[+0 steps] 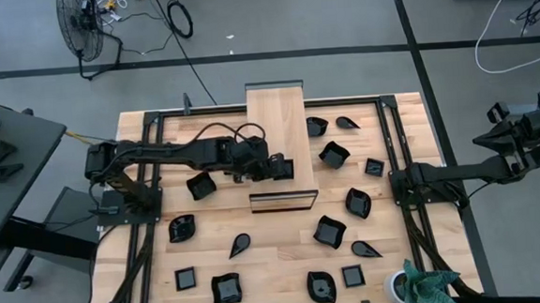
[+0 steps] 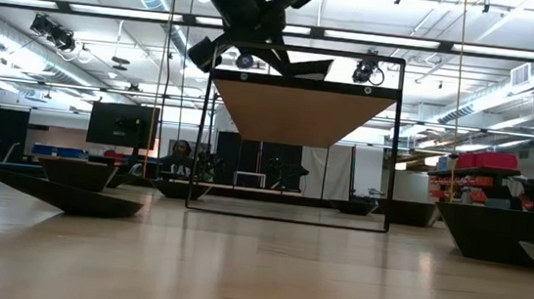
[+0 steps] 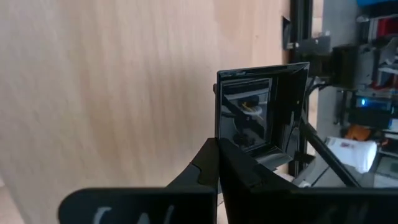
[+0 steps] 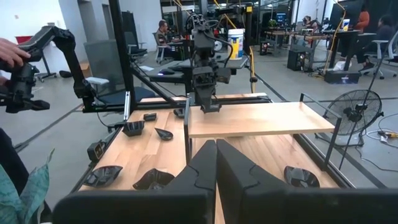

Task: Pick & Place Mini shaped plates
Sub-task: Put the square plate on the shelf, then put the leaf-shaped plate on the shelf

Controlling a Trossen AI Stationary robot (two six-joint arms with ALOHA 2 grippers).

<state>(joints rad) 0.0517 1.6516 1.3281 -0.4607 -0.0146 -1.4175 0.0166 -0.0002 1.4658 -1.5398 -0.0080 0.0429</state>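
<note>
Left tool [image 1: 281, 168] pinching a square mini plate [image 1: 283, 168] over the wooden board [image 1: 275, 114]. Right tool [image 4: 216, 163] pressed together, parked off the bench [image 1: 267, 260] edge

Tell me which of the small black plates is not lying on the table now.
The square plate held by the left gripper over the raised wooden board. All the others lie flat on the table; only this one is gripped.

Wooden table [image 1: 286, 263]: black mini plates [image 1: 329, 231] scattered; raised wooden board [image 1: 276, 123] at centre.
</note>
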